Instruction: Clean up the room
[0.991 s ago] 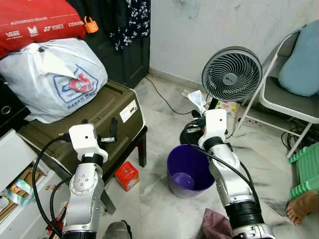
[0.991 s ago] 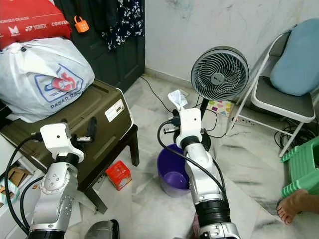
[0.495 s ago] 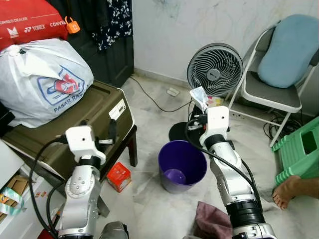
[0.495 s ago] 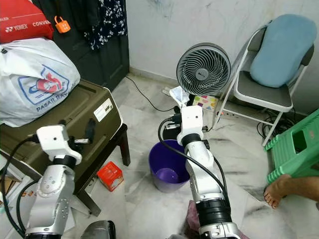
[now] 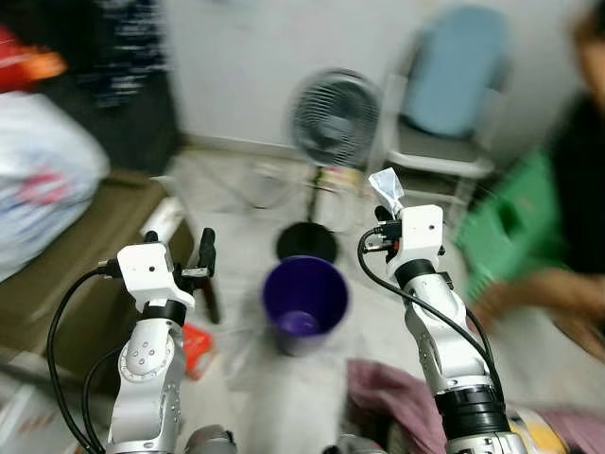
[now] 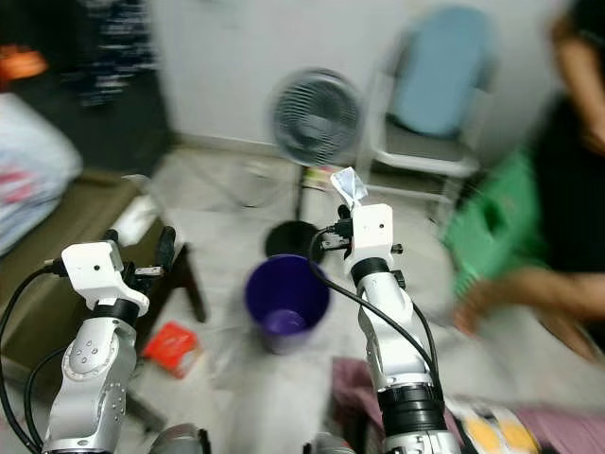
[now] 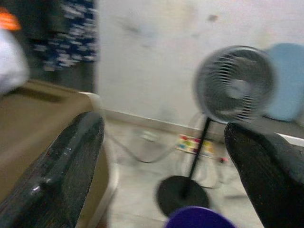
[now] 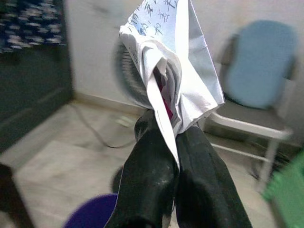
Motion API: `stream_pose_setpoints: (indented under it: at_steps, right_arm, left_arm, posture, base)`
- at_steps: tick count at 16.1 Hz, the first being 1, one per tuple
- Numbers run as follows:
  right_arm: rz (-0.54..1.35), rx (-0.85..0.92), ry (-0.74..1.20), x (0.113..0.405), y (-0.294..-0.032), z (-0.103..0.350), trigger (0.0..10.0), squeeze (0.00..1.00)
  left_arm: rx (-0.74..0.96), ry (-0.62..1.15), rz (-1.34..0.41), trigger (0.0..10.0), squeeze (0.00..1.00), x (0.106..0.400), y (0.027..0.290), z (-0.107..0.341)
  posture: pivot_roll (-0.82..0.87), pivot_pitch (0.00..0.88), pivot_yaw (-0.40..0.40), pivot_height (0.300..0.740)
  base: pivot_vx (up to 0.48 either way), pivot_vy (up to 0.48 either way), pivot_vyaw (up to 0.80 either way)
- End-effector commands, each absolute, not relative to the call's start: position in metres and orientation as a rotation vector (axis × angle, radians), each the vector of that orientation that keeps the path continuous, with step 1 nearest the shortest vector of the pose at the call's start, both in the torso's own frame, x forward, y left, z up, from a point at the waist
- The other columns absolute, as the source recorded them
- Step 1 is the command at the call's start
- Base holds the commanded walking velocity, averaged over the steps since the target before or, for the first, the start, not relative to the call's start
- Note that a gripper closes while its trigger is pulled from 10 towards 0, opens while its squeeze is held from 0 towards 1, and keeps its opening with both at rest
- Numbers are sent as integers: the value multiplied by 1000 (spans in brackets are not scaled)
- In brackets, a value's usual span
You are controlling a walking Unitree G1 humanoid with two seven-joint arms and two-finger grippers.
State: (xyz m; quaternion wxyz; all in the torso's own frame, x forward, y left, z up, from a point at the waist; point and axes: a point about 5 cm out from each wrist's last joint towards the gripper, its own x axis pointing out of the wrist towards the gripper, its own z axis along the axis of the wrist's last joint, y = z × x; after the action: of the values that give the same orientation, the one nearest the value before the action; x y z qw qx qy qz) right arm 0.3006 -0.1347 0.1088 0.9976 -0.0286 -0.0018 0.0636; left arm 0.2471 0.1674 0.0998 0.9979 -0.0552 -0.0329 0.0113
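Note:
The picture is blurred by motion. My right gripper is raised, shut on a crumpled white paper wrapper that sticks up from its fingertips. The wrapper hangs just right of and above a purple bin standing on the marble floor. My left gripper is held up to the left of the bin, open, its two black fingers wide apart with nothing between them. The bin's rim lies below it.
A standing fan and a folding chair with a blue cushion are behind the bin. A brown trunk stands at left, a red box beside it. A green stool and a person are at right. A pinkish cloth lies near my feet.
The whole view has swung and blurred, so the camera has moved. A person has come into view at right. Both arms have moved too; the right gripper still holds the wrapper.

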Motion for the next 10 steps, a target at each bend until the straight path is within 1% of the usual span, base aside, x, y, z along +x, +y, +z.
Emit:
stream_pose_setpoints:
  at_steps: [1,6,8,10]
  right_arm:
    - [106,-51,-16,301,-139,114,10000,0]
    - [125,-57,-14,302,-137,113,10000,0]
    - [141,-74,-21,302,-135,114,10000,0]
    - [147,-80,-25,301,-134,115,10000,0]
  left_arm:
    - [-126,-67,-7,10000,0,247,164,101]
    - [-127,-74,-11,10000,0,247,163,102]
    - [-126,-76,-15,10000,0,247,162,103]
    - [-126,-76,-17,10000,0,247,162,103]
  posture:
    - [-24,0,-57,740]
    - [-22,0,-59,740]
    - [-23,0,-57,740]
    - [-24,0,-57,740]
  base:
    - [0,0,0]
    - [0,0,0]
    - [266,0,0]
    - [296,0,644]
